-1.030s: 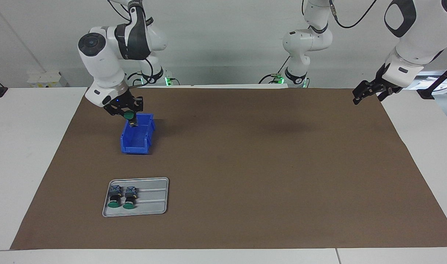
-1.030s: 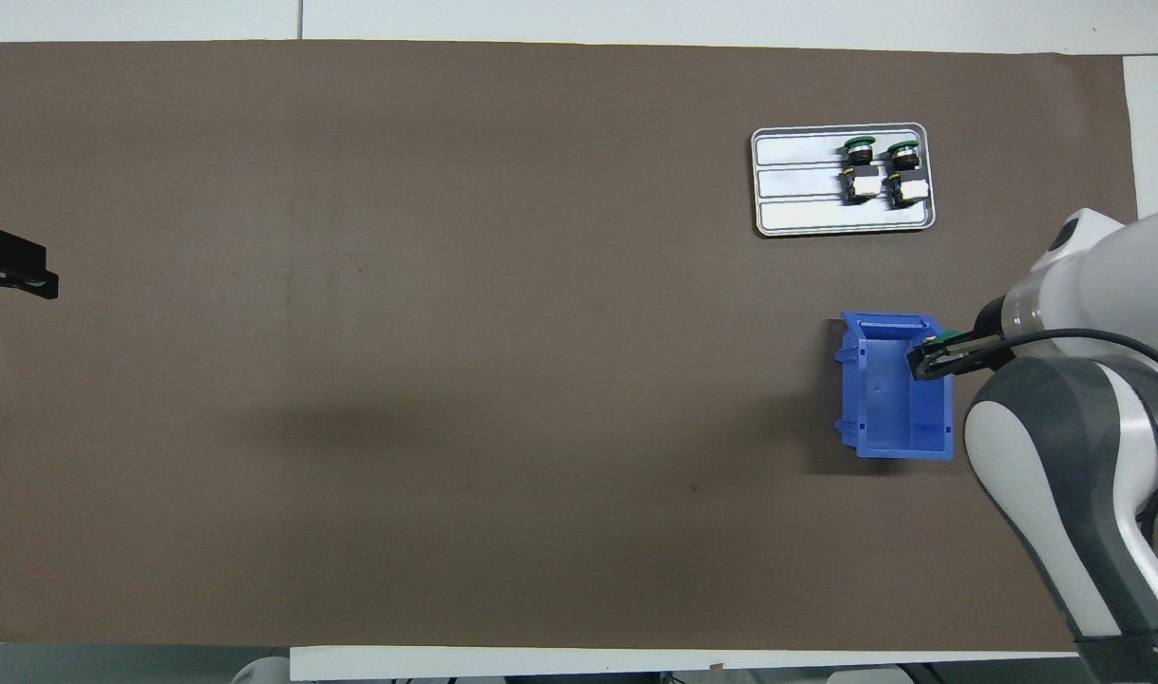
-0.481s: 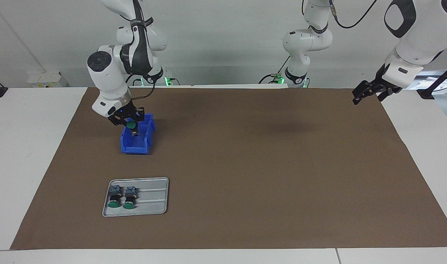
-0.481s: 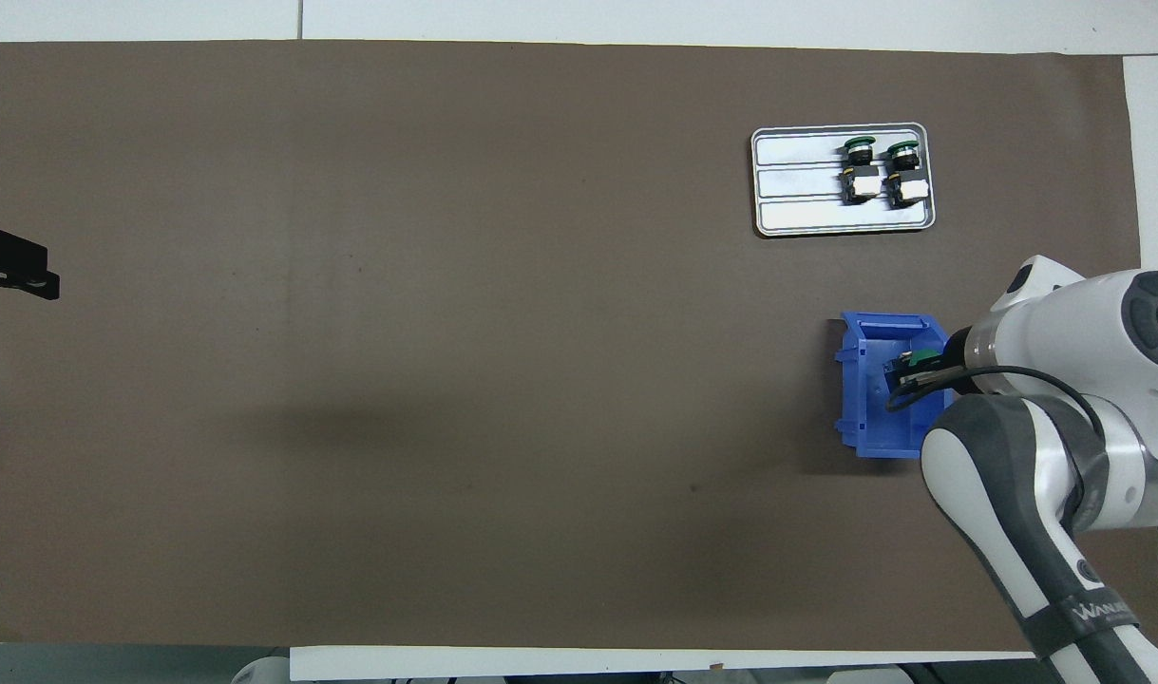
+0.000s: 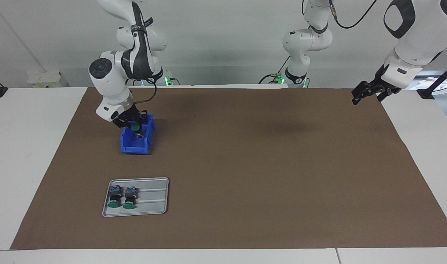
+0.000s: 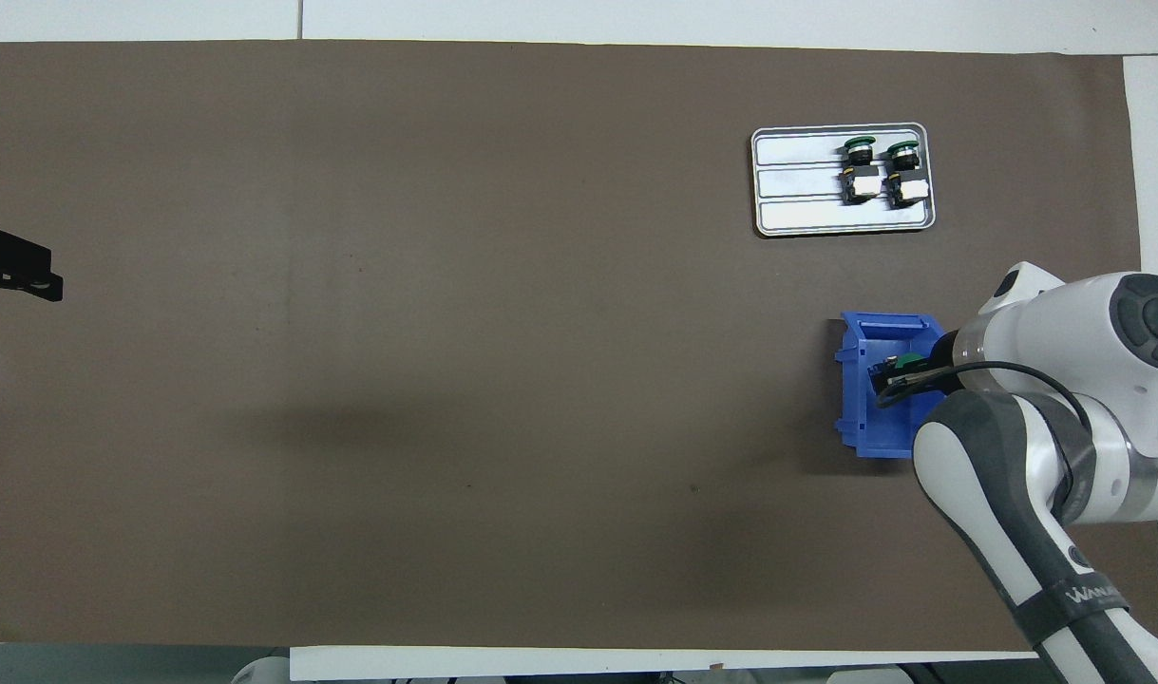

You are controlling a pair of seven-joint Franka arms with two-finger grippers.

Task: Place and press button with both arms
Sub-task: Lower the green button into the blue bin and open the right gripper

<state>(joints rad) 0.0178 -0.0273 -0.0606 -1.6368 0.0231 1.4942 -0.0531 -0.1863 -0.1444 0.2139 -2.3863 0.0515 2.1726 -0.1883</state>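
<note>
The right hand hangs over the blue bin, its tip down inside the bin's open top, and it is clenched around a button whose green cap faces the camera in the facing view. In the overhead view the same button shows as a spot of green between the black fingers, over the inside of the bin. Whether the button touches the bin's floor cannot be told. The bin sits on the brown mat toward the right arm's end of the tabletop, fairly near the robots.

Farther from the robots than the bin, toward the same end, a grey metal tray lies flat on the mat. Two more buttons lie on it side by side, at the tray's end toward the right arm's end of the tabletop: one nearest that end and the other just beside it. Both lie on their sides with green caps pointing away from the robots and rear blocks toward them.

The left hand waits in the air over the edge of the mat at the left arm's end of the tabletop, well apart from everything else. It is released. In the overhead view only its black tip shows at the edge.
</note>
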